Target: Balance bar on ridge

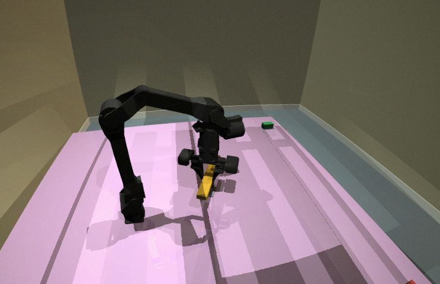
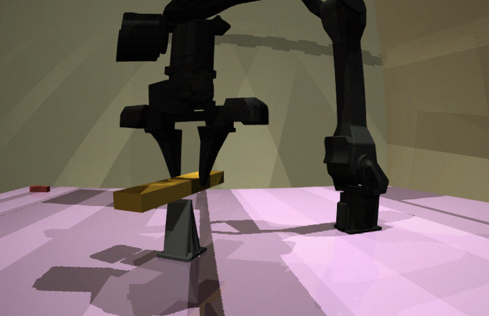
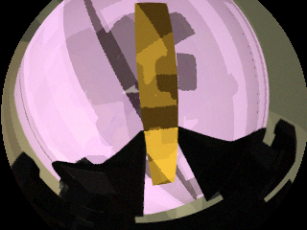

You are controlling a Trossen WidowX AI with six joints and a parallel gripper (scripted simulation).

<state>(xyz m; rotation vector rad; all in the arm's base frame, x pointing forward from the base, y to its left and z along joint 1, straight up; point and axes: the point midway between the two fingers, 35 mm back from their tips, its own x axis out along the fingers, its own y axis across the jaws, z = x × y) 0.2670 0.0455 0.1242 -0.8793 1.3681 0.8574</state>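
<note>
The yellow bar point(image 1: 205, 188) point(image 2: 166, 189) point(image 3: 158, 91) is clear of the table. My gripper point(image 1: 208, 178) point(image 2: 189, 179) point(image 3: 160, 132) is shut on it from above, one finger on each side, with more of the bar's length on one side of the fingers in the wrist view. The grey ridge point(image 2: 178, 227) stands upright on its flat base in the exterior view. The bar is over it, its underside very close to the ridge's top; I cannot tell whether they touch or whether the bar is exactly level. In the top view the bar and fingers hide most of the ridge.
A green block point(image 1: 267, 125) lies near the table's far right corner in the top view. A red block point(image 2: 39, 188) point(image 1: 411, 282) lies near a table edge, away from the ridge. The arm's base point(image 1: 134, 212) point(image 2: 357, 214) stands on the pink table point(image 1: 52, 200) point(image 2: 431, 268).
</note>
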